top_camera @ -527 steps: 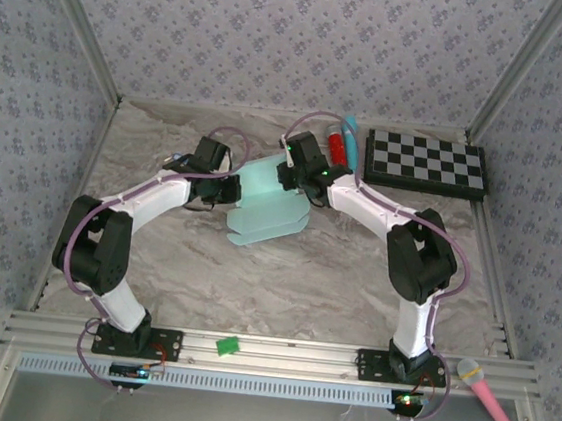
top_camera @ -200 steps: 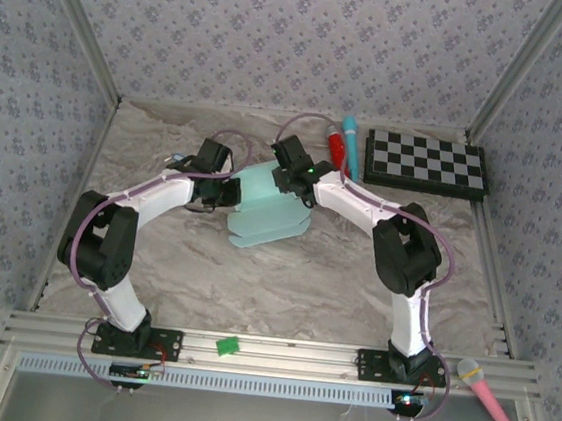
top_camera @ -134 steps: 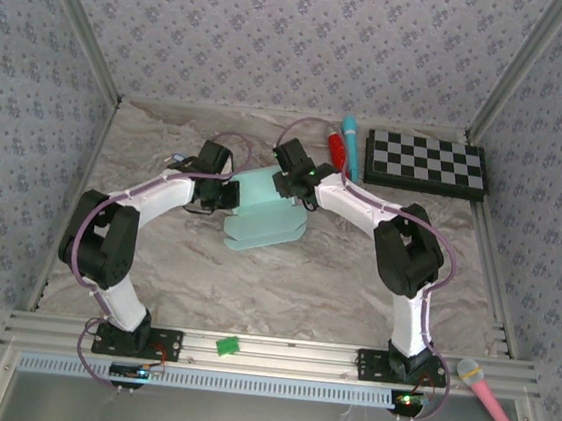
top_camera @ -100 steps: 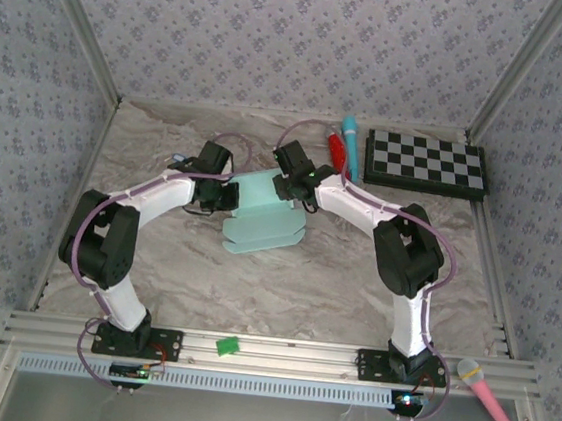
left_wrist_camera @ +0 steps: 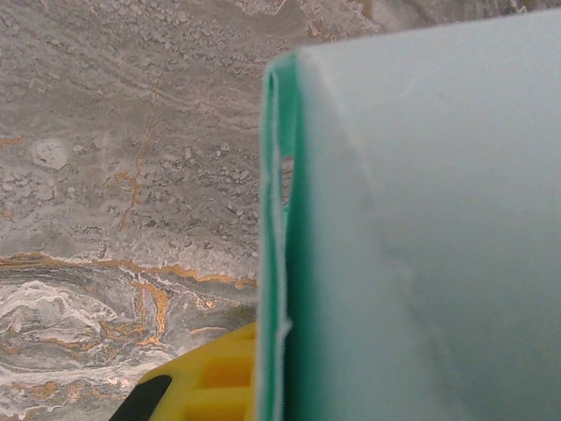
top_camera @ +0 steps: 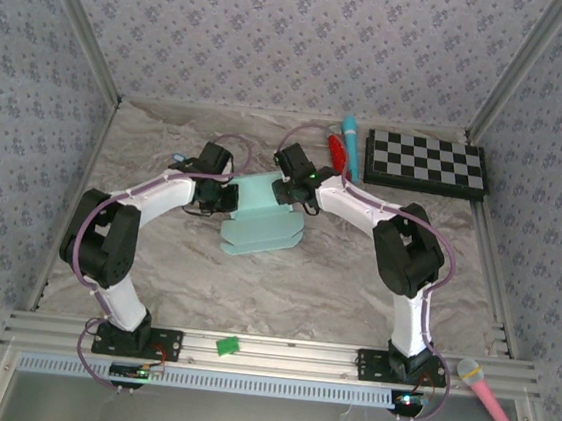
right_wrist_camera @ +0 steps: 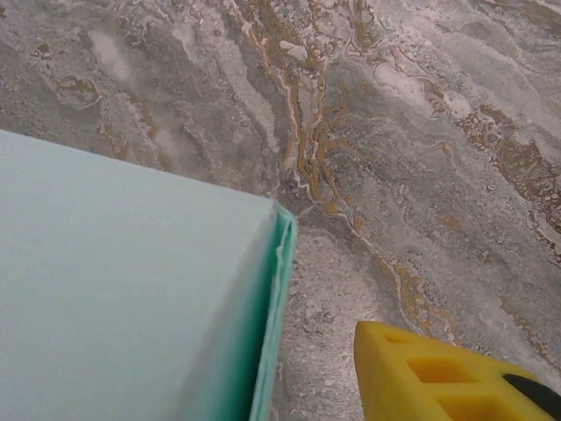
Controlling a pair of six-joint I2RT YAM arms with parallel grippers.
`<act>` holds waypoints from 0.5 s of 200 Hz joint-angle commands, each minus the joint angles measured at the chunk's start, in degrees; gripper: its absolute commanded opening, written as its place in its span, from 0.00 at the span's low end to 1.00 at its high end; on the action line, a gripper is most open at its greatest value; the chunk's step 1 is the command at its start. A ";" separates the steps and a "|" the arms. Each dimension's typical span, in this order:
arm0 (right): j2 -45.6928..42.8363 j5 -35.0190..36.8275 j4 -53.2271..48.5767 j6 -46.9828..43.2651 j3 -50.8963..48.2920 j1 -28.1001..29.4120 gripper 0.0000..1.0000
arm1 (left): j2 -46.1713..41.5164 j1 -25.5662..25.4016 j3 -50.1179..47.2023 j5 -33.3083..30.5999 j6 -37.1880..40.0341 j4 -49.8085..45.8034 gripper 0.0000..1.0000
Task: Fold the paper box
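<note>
2 arms: both are reached in toward the middle of the table (top_camera: 204, 273), 1 from each side of the paper box (top_camera: 260, 218).
Paper box: it's found mid-table, a bit toward the back. It's part-folded, with rounded flaps spread flat on the near side and a panel standing up between the 2 grippers.
Left gripper (top_camera: 225, 198): it's set against the box's left side. In the left wrist view, 1 yellow finger (left_wrist_camera: 206, 379) is seen right up against the edge of the box (left_wrist_camera: 277, 219). The other finger is hidden by the card, so open or closed can't be told.
Right gripper (top_camera: 297, 194): it's set at the back right of the box. In the right wrist view, 1 yellow finger (right_wrist_camera: 438, 377) is seen near the box corner (right_wrist_camera: 279, 263) but apart from it. Nothing is pinched.
Checkerboard (top_camera: 427, 164): laid flat at the back right, well apart from the box.
Blue marker (top_camera: 350, 135) and red marker (top_camera: 336, 154): laid just left of the checkerboard.
Green block (top_camera: 228, 345): parked on the front rail between the arm bases.
Pink microphone (top_camera: 488, 395): left on the frame at the near right.
</note>
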 commanded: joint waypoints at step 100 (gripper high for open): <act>0.09 -6.91 -4.09 0.50 -0.85 -0.53 0.51 | 0.59 -0.07 1.44 -0.31 -1.16 -0.01 0.00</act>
